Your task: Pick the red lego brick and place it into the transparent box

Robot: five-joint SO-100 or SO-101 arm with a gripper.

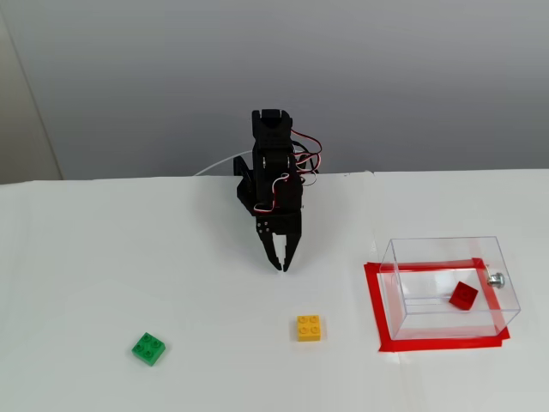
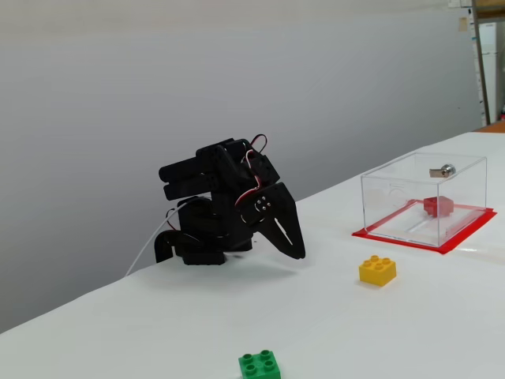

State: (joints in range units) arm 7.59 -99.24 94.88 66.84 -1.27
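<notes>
The red lego brick [image 1: 464, 295] [image 2: 437, 206] lies tilted inside the transparent box [image 1: 446, 251] [image 2: 394, 189], which stands on a red tape rectangle at the right in both fixed views. My black gripper [image 1: 279, 267] [image 2: 298, 254] hangs folded down close to the arm's base, far left of the box. Its fingers are slightly apart and hold nothing.
A yellow brick [image 1: 309, 327] [image 2: 377, 269] lies on the white table between gripper and box. A green brick [image 1: 148, 348] [image 2: 260, 365] lies toward the front left. A small silver knob [image 1: 496, 278] sits on the box's right wall.
</notes>
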